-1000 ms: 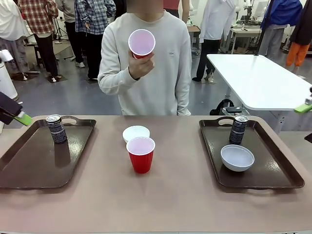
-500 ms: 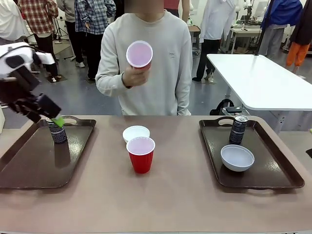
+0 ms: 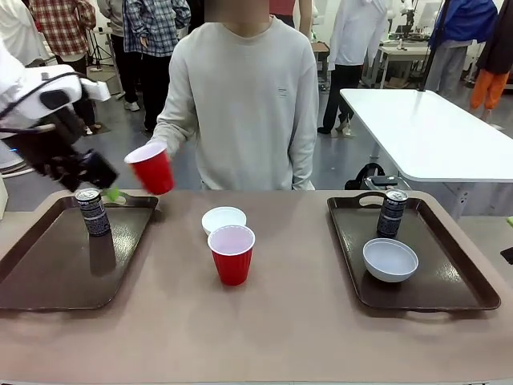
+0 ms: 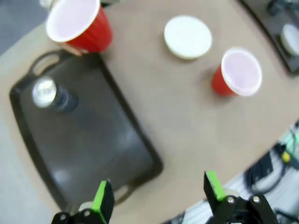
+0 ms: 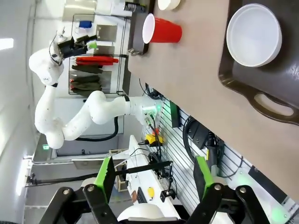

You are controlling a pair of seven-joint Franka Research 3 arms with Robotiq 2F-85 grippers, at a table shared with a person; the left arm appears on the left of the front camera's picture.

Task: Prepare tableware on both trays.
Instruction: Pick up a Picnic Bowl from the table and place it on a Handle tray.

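Front view: a red cup stands mid-table with a white bowl just beyond at 12 o'clock, both outside the left tray. That tray carries one can at its 12 o'clock edge. The left claw hangs spread above the can. The right claw is spread, well apart. A person holds a second cup at the tray's 1 o'clock corner, near the left claw. Risk: reaching for it may topple the can or strike the person.

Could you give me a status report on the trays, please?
Both jaws open, empty. Person holds red cup by left tray far edge. Second cup, spare bowl on table centre.
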